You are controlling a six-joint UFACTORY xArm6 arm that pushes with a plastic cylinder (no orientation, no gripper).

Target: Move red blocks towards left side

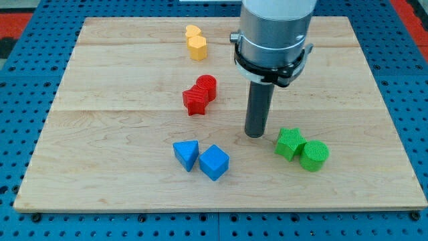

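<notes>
Two red blocks touch near the board's middle: a red star-like block (194, 101) and a red rounded block (206, 86) up and to its right. My tip (254, 134) rests on the board, right of and below the red pair, with a clear gap between. The arm's grey body (274, 33) rises above it at the view's top.
Two yellow blocks (196, 43) sit at the top centre. A blue triangular block (186, 154) and a blue cube (214, 162) lie at the bottom centre. A green star-like block (290, 143) and a green cylinder (314, 155) lie just right of my tip. The wooden board (100, 134) sits on a blue pegboard.
</notes>
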